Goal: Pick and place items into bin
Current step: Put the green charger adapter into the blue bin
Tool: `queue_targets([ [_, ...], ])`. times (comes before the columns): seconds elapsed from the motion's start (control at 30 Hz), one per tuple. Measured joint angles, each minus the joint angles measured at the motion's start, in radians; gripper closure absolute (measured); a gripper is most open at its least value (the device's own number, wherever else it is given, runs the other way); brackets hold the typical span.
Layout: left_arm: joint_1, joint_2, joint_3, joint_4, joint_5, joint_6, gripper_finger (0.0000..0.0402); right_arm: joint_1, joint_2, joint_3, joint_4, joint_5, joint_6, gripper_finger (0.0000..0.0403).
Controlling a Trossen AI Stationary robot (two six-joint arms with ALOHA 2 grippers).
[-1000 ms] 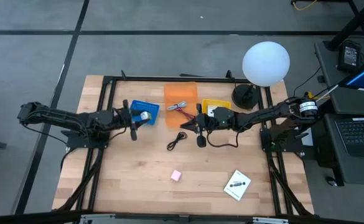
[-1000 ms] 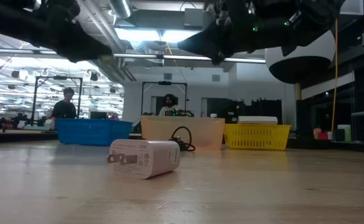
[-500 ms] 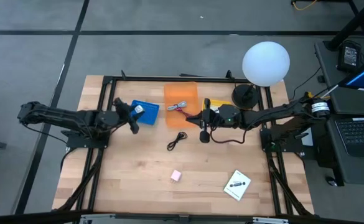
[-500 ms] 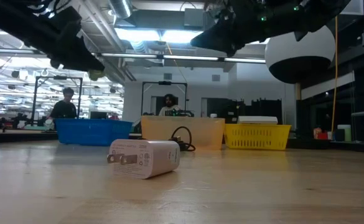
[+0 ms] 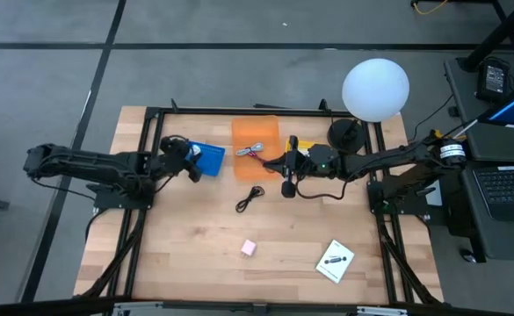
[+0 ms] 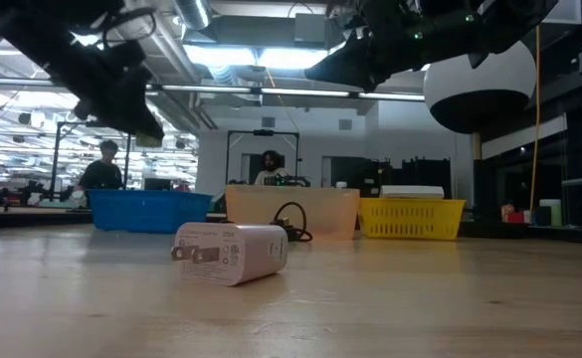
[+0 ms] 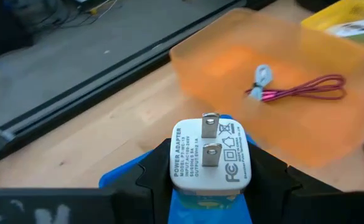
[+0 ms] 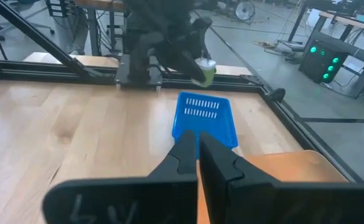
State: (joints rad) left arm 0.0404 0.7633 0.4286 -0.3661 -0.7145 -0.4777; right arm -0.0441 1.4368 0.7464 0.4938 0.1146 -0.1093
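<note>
My left gripper [image 5: 191, 160] [image 7: 210, 186] is shut on a white power adapter [image 7: 210, 155] and hangs over the blue bin [image 5: 208, 158]. My right gripper [image 5: 272, 163] [image 8: 197, 146] is shut and empty, up in the air by the right edge of the orange bin [image 5: 255, 140]. That bin holds a reddish cable [image 7: 306, 87]. A black cable [image 5: 250, 197], a pink charger [image 5: 249, 248] [image 6: 233, 253] and a white card [image 5: 335, 261] lie flat on the table. My left gripper pinches the white power adapter by two opposite sides of its body [image 7: 178, 158], one finger [image 7: 154, 177] on each side. The pronged face [image 7: 211, 140] points back toward the wrist. The adapter is lifted clear, above the blue bin [image 7: 188, 208].
A yellow bin [image 5: 307, 147] with a card in it stands right of the orange bin. A white globe lamp [image 5: 375, 88] stands at the far right corner. A black frame [image 5: 239, 111] borders the table. People sit in the room beyond [image 6: 271, 167].
My left gripper, still holding the adapter, has shifted a little toward the table's left, dropped lower over the blue bin and turned. My right gripper has drawn back from above the black cable toward the far edge and the right.
</note>
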Motion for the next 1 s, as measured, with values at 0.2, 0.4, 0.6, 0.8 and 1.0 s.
queue_targets([
  [0.2, 0.042, 0.081, 0.000, 0.003, -0.001, -0.058, 0.0259, 0.000, 0.000, 0.000, -0.004, -0.001, 0.001, 0.0402],
  [0.4, 0.061, 0.158, 0.000, 0.004, 0.000, -0.112, 0.0259, 0.000, 0.000, 0.000, -0.005, -0.001, 0.001, 0.0401],
  [0.6, 0.061, 0.232, 0.000, 0.004, -0.002, -0.164, 0.0259, 0.000, 0.000, 0.000, -0.006, -0.001, 0.003, 0.0401],
  [0.8, 0.061, 0.312, 0.000, 0.004, -0.039, -0.229, 0.0259, 0.000, 0.001, 0.000, -0.006, -0.001, 0.003, 0.0401],
  [1.0, 0.061, 0.363, 0.000, 0.014, -0.058, -0.269, 0.0256, 0.000, 0.001, 0.000, -0.006, -0.001, 0.003, 0.0402],
])
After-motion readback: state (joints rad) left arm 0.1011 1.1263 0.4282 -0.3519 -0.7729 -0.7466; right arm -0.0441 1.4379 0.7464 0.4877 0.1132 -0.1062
